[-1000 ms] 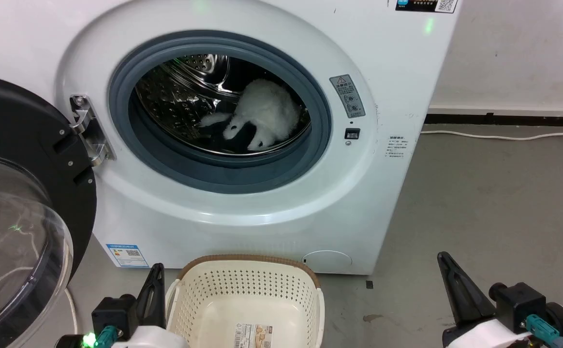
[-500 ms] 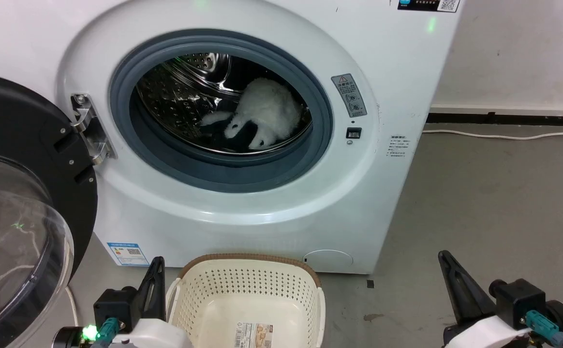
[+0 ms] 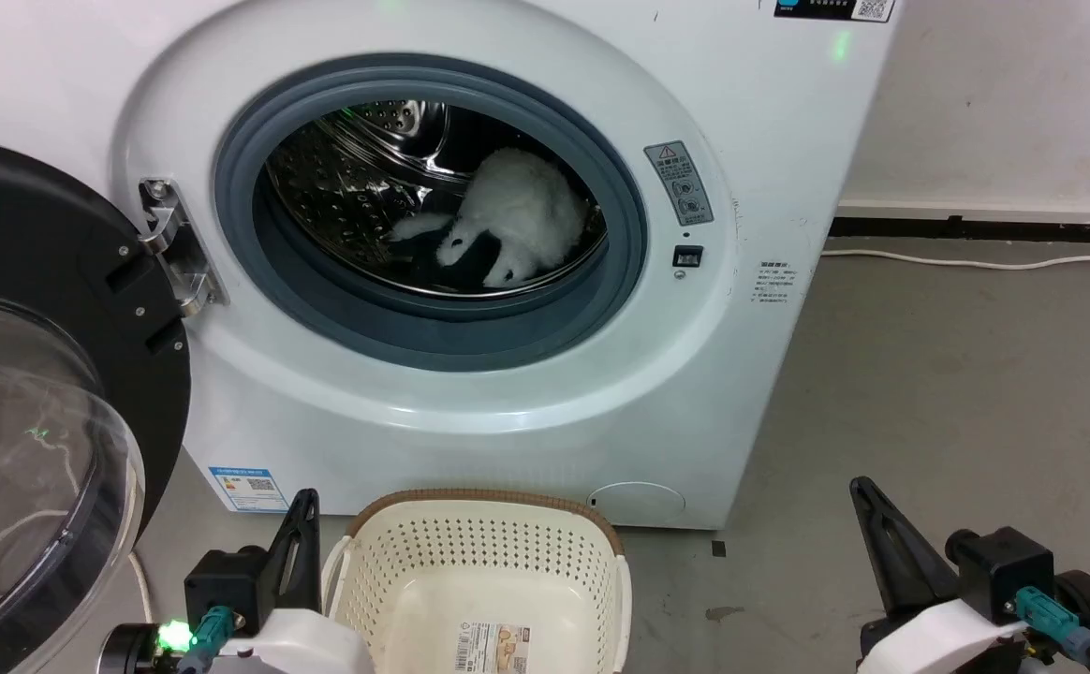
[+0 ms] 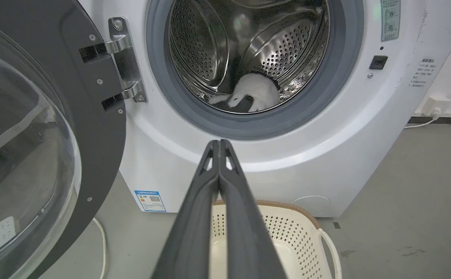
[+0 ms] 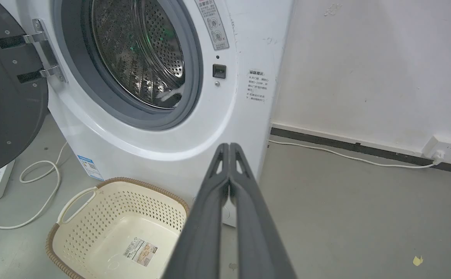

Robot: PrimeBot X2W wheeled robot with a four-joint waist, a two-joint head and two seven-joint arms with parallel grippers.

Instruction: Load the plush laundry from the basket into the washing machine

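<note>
The plush laundry (image 3: 517, 220) lies inside the washing machine (image 3: 470, 440), slumped on the lower right of the shiny perforated drum (image 3: 348, 187), well behind the grey rubber ring (image 3: 433, 342). It sits deep enough that no limb or fur hangs over the ring, which matters because anything trailing there would be caught when the door shuts. From the left wrist view the toy (image 4: 256, 91) shows as a white heap with a dark patch under it, resting on the drum's floor.

The black-framed clear door (image 3: 39, 243) stands swung wide on its hinge at the left, leaving the mouth fully open.

Nearer, on the floor just in front of the machine, the basket (image 3: 484, 501) sits upright with only its label sticker (image 3: 493, 648) on the bare bottom. That placement, right below the opening, makes for a short lift from basket to drum. Judged from this, the loading itself looks done.

The left gripper (image 3: 304, 510) hangs just left of the basket, apart from it, its jaws pressed together on nothing; the left wrist view shows the two dark fingers (image 4: 194, 217) meeting along their length. The right gripper (image 3: 868, 501) hangs well to the right over bare floor, jaws likewise pressed together and holding nothing. Both point up toward the machine, low and clear of the opening, like a rest pose.
</note>
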